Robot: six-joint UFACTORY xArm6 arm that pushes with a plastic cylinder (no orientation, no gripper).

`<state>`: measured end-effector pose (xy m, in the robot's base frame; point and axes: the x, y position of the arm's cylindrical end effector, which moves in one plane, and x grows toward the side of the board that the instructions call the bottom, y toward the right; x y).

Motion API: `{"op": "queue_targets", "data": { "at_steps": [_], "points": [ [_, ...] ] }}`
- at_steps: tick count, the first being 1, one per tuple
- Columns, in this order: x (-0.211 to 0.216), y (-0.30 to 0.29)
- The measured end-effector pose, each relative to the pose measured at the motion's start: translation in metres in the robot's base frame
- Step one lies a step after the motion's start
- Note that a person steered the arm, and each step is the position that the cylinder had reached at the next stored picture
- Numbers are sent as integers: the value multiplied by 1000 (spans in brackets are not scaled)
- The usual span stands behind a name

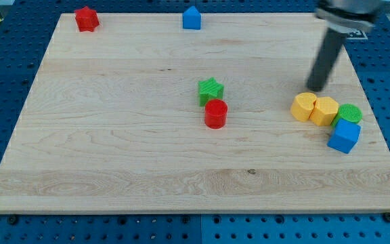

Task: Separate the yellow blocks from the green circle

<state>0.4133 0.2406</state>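
My tip (316, 89) is resting on the bench (114, 149) just above the two yellow blocks, not touching them. There is no gripper, only the rod. The rounded yellow block (303, 106) is touching the yellow hexagon (325, 110), which is pressing against the green circle (349, 113). A blue cube (344, 135) is sitting against the circle's lower edge.

Yellow blocks (315, 108), green circle (350, 113), pale wooden board (114, 135).
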Motion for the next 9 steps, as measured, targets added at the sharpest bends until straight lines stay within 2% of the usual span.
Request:
{"op": "queue_targets", "data": {
  "at_steps": [1, 3, 5, 7, 9],
  "points": [
    [13, 21],
    [41, 9],
    [66, -19],
    [69, -62],
    [141, -70]
  ]
}}
